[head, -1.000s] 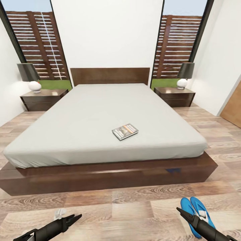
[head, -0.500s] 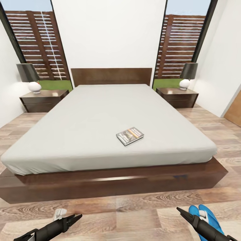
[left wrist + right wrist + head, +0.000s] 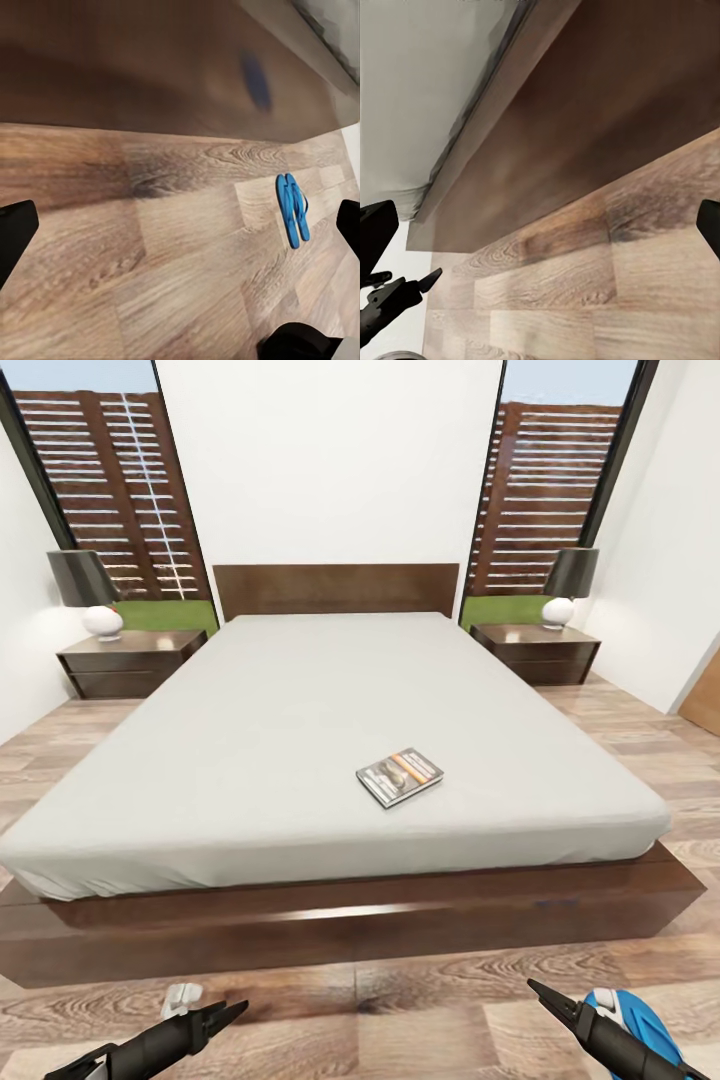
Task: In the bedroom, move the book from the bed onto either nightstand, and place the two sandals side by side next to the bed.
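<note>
Book (image 3: 400, 777) ahead on the grey bed (image 3: 300, 710), right of centre near the foot edge, long axis running diagonally toward the right nightstand (image 3: 537, 652). I'd reach with my right gripper (image 3: 548, 1000); it's the nearer one, low at the foot of the frame. My left gripper (image 3: 215, 1018) sits well apart. Both hold nothing; fingertips splayed wide in the wrist views. Sandals (image 3: 292, 208) lie side by side on the floor (image 3: 420, 1010), beside my right arm.

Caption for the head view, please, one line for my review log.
Book lies on the bed between two nightstands, blue sandals on the floor behind the right gripper.
</note>
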